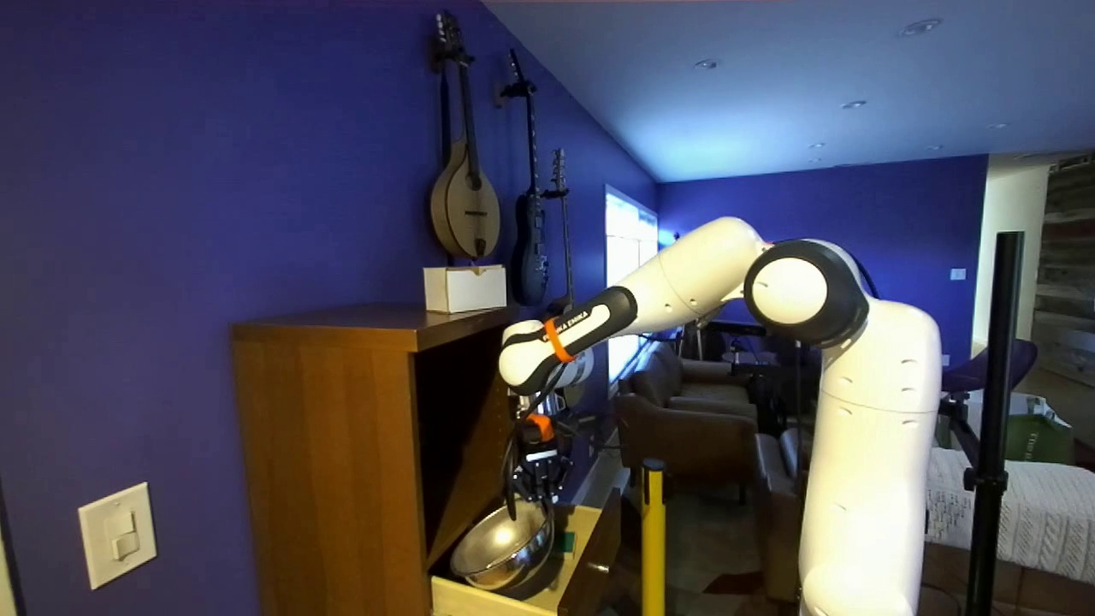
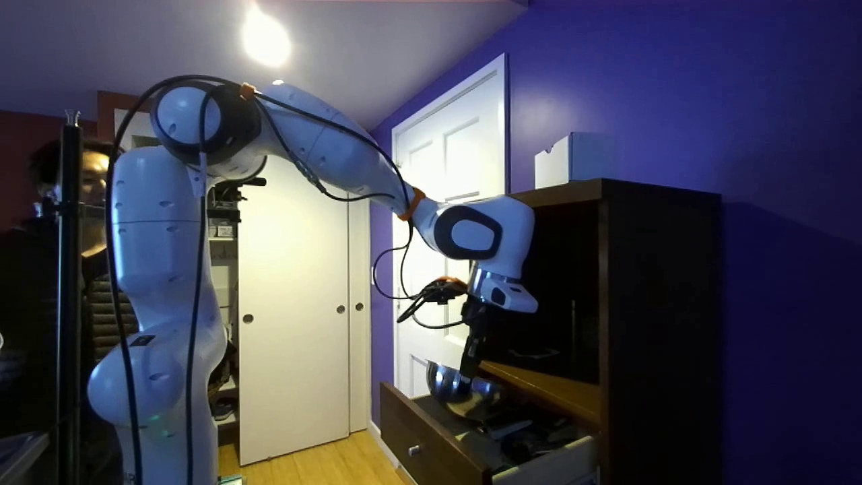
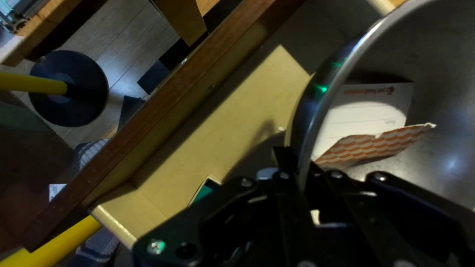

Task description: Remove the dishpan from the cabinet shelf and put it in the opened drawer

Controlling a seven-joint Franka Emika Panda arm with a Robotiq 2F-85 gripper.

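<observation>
The dishpan, a shiny silver bowl (image 1: 503, 547), is tilted in the opened drawer; it also shows in both exterior views (image 2: 442, 382) and the wrist view (image 3: 445, 148). My gripper (image 3: 298, 161) is shut on its rim, one finger on each side, pointing down; it shows in both exterior views (image 1: 541, 492) (image 2: 469, 370). The drawer (image 1: 488, 601) has pale wood walls and a dark brown front (image 2: 431, 438). Whether the bowl rests on the drawer bottom (image 3: 222, 122) cannot be told. The cabinet shelf (image 2: 549, 389) shows as a brown board above the drawer.
A patterned card (image 3: 371, 111) shows inside the bowl's rim. A green item (image 1: 565, 542) and dark items (image 2: 532, 441) lie in the drawer. A white box (image 1: 466, 289) stands on the cabinet top (image 1: 342, 316). A yellow post (image 1: 654, 539) stands near the drawer front.
</observation>
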